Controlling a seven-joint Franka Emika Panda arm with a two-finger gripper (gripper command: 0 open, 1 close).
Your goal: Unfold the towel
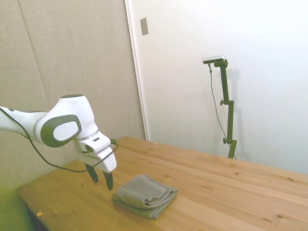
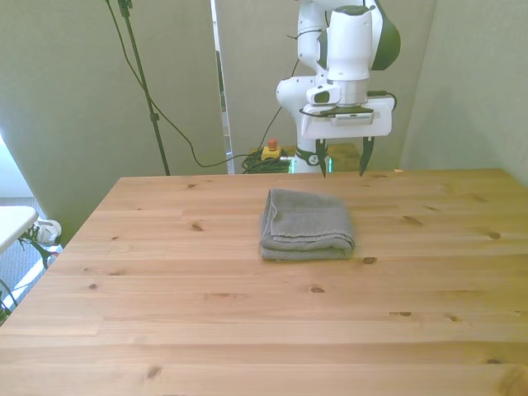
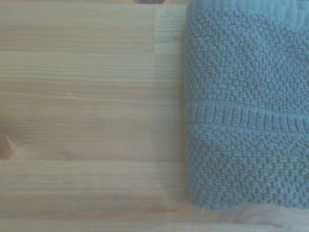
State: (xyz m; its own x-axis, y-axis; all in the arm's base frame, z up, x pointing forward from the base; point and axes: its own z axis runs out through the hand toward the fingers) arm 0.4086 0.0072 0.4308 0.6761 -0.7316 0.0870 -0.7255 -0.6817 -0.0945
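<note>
Robot arm, one unit: glossy white rounded housings with grey-olive oval caps at the joints, segments stacked in bulbous sections. Wrist carried a flat white rectangular block with a small dark slot and a row of fine markings on its face. Gripper: white body, two short dark tapered fingers. A thin black cable ran along the arm in a loose loop and joined the wrist block.
</note>
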